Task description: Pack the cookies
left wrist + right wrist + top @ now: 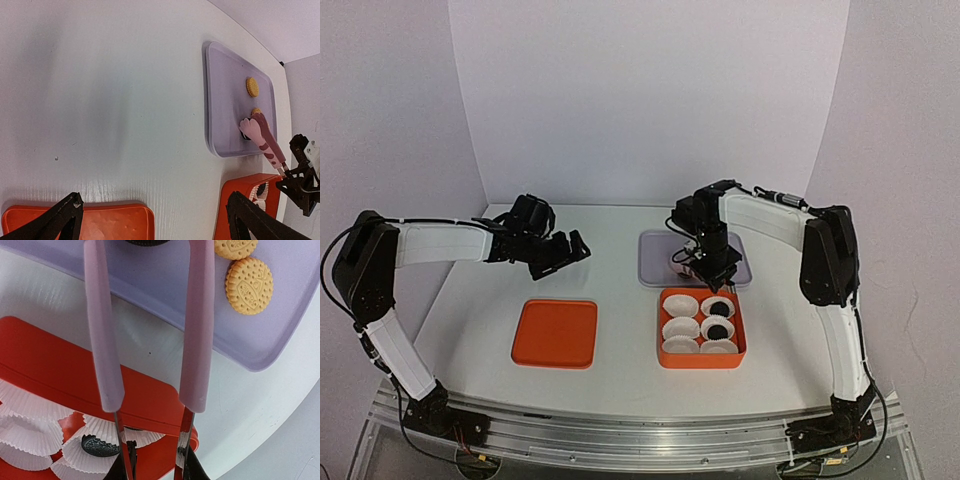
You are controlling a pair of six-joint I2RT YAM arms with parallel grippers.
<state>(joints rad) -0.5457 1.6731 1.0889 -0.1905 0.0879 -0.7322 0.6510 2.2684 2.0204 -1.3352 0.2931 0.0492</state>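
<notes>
My right gripper (155, 465) is shut on the handles of pink-tipped tongs (197, 330) that reach over the purple tray (150, 285). Between the tong arms, at the top edge, lies a black cookie (147, 242); the tips are cut off, so contact cannot be told. Two yellow cookies (249, 286) (235, 247) lie beside it on the tray. In the orange box (663, 355), two paper cups each hold a black cookie (719, 306) (717, 329). My left gripper (565, 252) hangs open above the table, left of the tray, holding nothing.
An orange lid (555, 333) lies flat at the front left. The orange box holds several white fluted cups and sits just in front of the purple tray. White walls close in the back and both sides.
</notes>
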